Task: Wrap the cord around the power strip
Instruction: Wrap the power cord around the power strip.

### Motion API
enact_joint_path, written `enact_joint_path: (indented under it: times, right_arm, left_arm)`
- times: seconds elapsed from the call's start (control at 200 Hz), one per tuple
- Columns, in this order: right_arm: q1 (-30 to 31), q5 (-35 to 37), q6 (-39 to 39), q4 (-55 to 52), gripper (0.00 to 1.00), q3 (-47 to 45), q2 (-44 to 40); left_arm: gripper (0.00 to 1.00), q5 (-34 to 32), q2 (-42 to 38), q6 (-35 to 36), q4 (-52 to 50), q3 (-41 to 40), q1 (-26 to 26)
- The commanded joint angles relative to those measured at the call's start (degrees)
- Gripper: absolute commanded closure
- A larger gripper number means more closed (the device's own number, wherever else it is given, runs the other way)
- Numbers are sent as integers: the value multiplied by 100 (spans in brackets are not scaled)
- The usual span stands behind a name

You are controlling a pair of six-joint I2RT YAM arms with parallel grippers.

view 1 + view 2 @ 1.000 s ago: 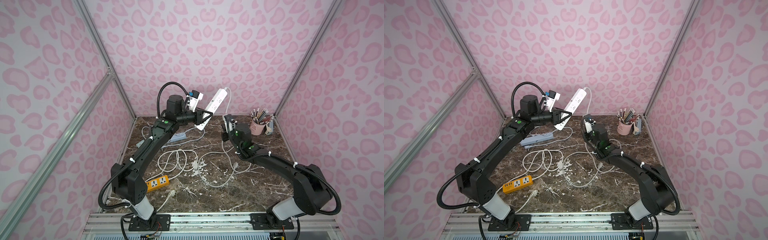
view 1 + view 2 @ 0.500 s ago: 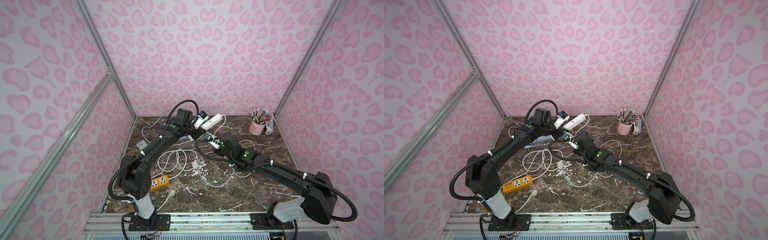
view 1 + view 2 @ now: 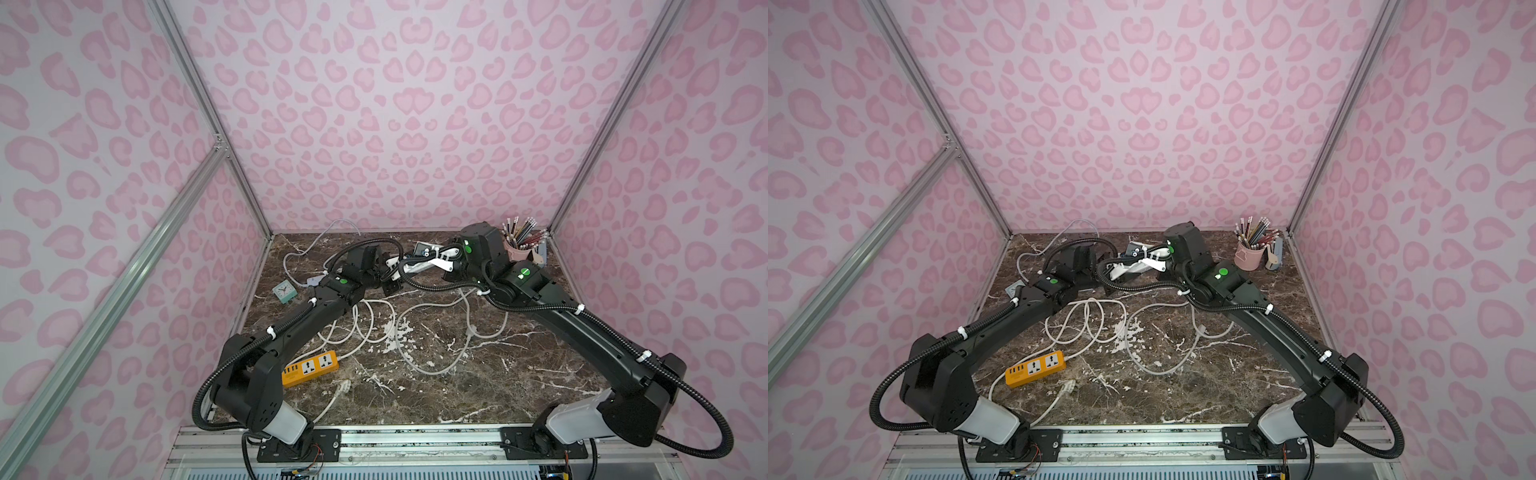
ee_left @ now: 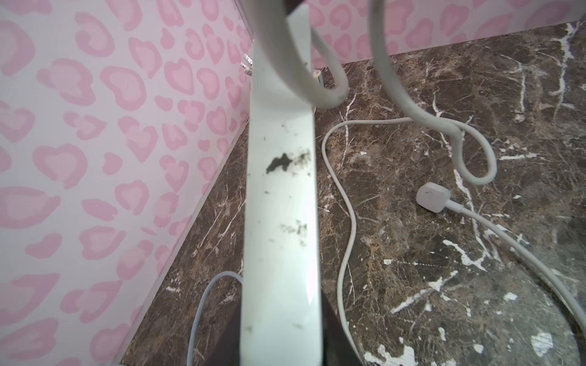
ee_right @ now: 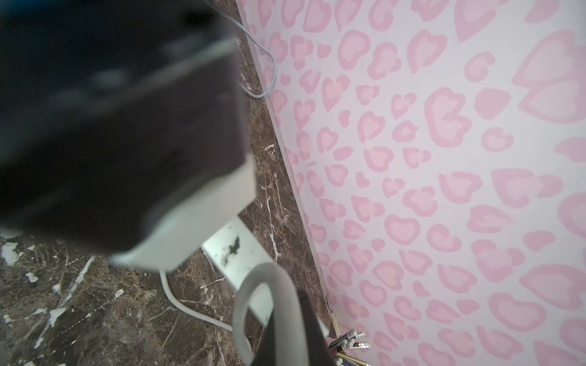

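We judge the power strip [image 4: 279,206] rigid, light, clamped endwise in our left pincer [image 4: 282,345]; right pincer [image 3: 444,266] pinches its floppy cord [image 5: 269,272].

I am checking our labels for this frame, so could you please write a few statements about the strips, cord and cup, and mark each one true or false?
1. The left gripper is shut on the white strip. True.
2. The right gripper is open. False: it is shut on the cord.
3. The cord is fully wound on the white strip. False: much of it trails loose onto the table.
4. The orange strip lies on the table. True.
5. The cup of pencils stands at the table's back right corner. True.
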Motion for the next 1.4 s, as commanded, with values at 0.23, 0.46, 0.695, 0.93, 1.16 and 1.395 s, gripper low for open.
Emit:
enact_joint_path:
  times: [0.23,0.46,0.695,0.93,1.16,1.395]
  right_arm:
    - [-915,-547,-184,-308,83,810,581]
    - [-1379,-1328,259,-60,66,635,673]
    - [-2068,-3021,964,294,50,222,567]
    - [-2609,-4290,2021,1625,19,-835,319]
    - [-2961,-4653,2779,2843,15,-1714,291]
    - [-2913,-4981,3376,4035,21,-2178,568]
  left_arm:
    - [97,89,-566,452,12,-335,-240]
    - [97,766,-732,395,-163,-113,-241]
    - [97,1912,-930,-323,532,-190,-182]
    - [97,2755,-1008,-1702,2016,-348,-91]
    - [97,2967,-1071,-3014,3355,-544,81]
    - [97,2859,-966,-3291,3236,-303,116]
